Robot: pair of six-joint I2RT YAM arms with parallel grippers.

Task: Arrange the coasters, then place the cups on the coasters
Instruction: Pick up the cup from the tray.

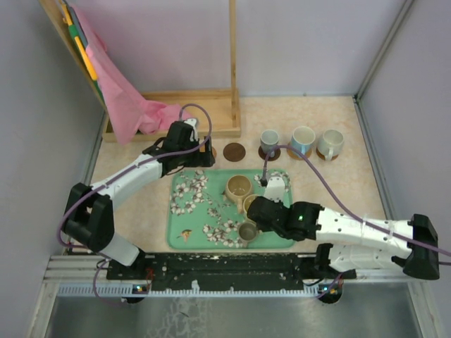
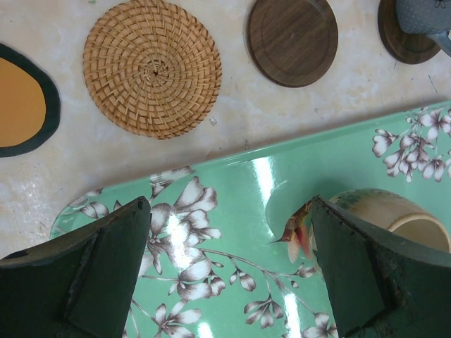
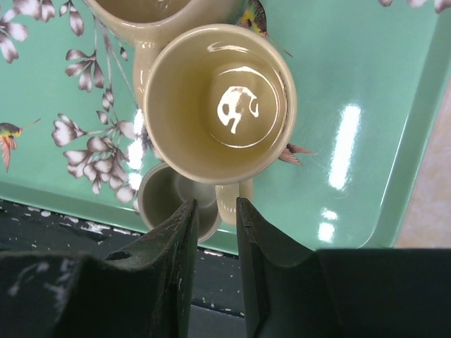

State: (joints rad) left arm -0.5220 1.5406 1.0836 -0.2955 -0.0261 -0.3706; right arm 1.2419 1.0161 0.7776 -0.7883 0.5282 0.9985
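Yellow cup [image 3: 218, 105], handle free below the part-open right gripper [image 3: 215, 209]: once gripped, lift straight, clearing the small cup [image 3: 165, 197] alongside; left gripper [image 2: 229, 225] gapes.

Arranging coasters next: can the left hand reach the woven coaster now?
Probably yes: the left hand hangs open just short of the woven coaster, which lies bare, nothing over it.

Your marbled table [image 1: 352, 176] carries the green floral tray [image 1: 174, 236] at centre. Just past it at 12 o'clock lies a bare dark coaster [image 1: 234, 151], a woven coaster [image 2: 152, 67] beside it; a wooden frame [image 1: 211, 113] sits at 11.
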